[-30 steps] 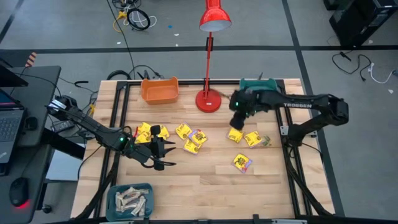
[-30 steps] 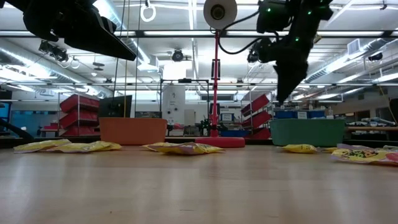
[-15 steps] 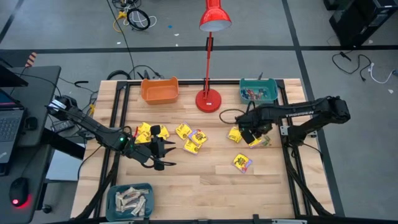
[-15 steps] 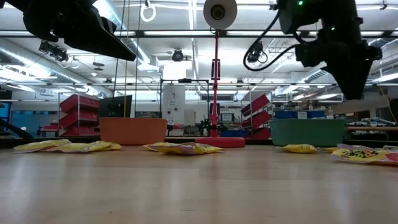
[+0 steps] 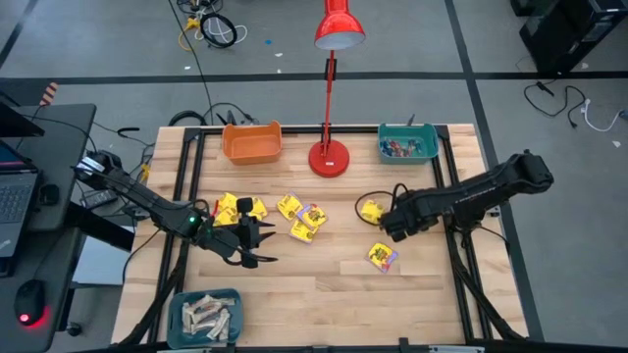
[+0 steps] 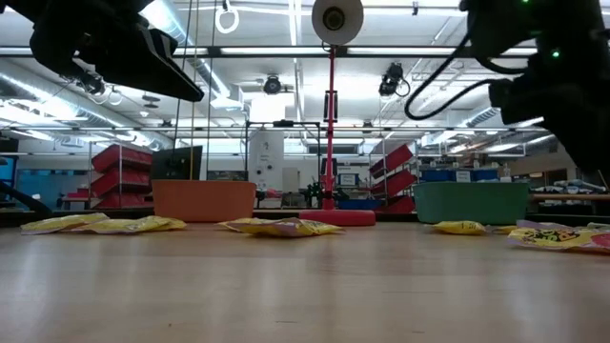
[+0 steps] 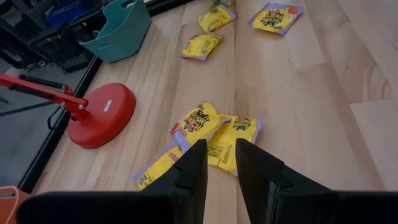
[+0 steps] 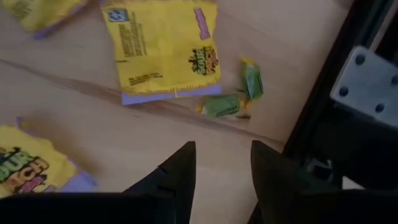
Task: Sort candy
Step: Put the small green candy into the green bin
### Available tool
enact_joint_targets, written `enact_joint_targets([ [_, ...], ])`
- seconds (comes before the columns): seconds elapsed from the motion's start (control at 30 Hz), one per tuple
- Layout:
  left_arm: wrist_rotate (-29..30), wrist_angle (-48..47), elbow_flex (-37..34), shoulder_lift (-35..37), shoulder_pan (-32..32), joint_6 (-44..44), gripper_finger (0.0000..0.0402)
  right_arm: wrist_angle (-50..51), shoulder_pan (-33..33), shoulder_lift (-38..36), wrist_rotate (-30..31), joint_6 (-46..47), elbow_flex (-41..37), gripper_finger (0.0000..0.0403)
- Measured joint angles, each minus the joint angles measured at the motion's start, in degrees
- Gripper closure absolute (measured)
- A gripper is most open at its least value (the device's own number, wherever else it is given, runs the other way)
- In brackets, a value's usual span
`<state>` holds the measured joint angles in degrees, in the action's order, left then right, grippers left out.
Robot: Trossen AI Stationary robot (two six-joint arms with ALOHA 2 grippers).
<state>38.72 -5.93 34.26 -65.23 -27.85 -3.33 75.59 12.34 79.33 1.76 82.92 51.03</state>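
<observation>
Yellow candy packets lie flat on the wooden table: a group at the left (image 5: 235, 208), three at the centre (image 5: 302, 216), one (image 5: 371, 210) beside my right gripper and one (image 5: 383, 257) nearer the front. My right gripper (image 5: 392, 226) hovers open and empty over the right-hand packets. Its wrist view shows a yellow packet (image 8: 163, 50) and two small green wrapped sweets (image 8: 231, 99) just ahead of its fingers (image 8: 224, 171). My left gripper (image 5: 257, 247) is open and empty at the left centre, and its fingers (image 7: 221, 165) point at the centre packets (image 7: 214, 130).
An orange bin (image 5: 252, 142) and a teal bin (image 5: 407, 144) holding small sweets stand at the far edge. A red lamp base (image 5: 330, 159) stands between them. Another teal bin (image 5: 206, 316) with pale bars sits at the near left corner. Black frame rails (image 5: 451, 211) border the table.
My right gripper has swung from in front of the far teal bin toward the table's near edge, to above the right-hand packets. The teal bin, covered by the arm before, now shows. My left arm has kept still.
</observation>
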Motion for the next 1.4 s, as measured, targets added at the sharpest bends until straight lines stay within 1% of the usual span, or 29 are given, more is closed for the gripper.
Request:
enact_joint_targets([
  [0.13, 0.00, 0.00, 0.00, 0.00, 0.01, 0.10, 0.0314, -1.78, 1.99, 0.00, -0.73, 4.79, -2.15, 0.0255],
  [0.23, 0.00, 0.00, 0.00, 0.00, 0.00, 0.56, 0.0314, -4.89, 3.04, 0.00, -1.66, 6.91, -4.28, 0.0248],
  [0.37, 0.00, 0.00, 0.00, 0.00, 0.00, 1.20, 0.0314, -9.14, 3.66, 0.00, -1.88, 8.58, -7.43, 0.0238],
  [0.53, 0.00, 0.07, 0.00, 0.00, 0.02, 1.20, 0.0314, -9.84, 3.93, 0.00, -1.88, 10.36, -11.28, 0.0228],
  [0.7, 0.00, 0.39, 0.00, 0.00, 0.02, 1.20, 0.0314, -13.18, 3.93, 0.00, -1.62, 10.53, -14.32, 0.0223],
  [0.83, 0.00, 0.38, 0.00, 0.00, 0.02, 1.20, 0.0314, -16.54, 3.93, 0.00, -1.00, 10.07, -15.07, 0.0220],
  [0.93, 0.00, 0.38, 0.00, 0.00, 0.02, 1.19, 0.0314, -17.38, 3.93, 0.00, 1.31, 10.03, -15.11, 0.0217],
  [1.03, 0.00, 0.38, 0.00, 0.00, 0.01, 1.18, 0.0314, -16.68, 3.64, 0.00, 3.35, 10.27, -15.11, 0.0217],
  [1.3, 0.00, 0.44, 0.00, 0.00, 0.01, 0.26, 0.0314, -16.46, 3.30, 0.00, 3.51, 10.57, -14.53, 0.0228],
  [1.4, 0.00, 0.49, 0.00, 0.00, 0.02, 0.09, 0.0314, -16.03, 3.30, 0.00, 6.34, 10.57, -12.98, 0.0233],
])
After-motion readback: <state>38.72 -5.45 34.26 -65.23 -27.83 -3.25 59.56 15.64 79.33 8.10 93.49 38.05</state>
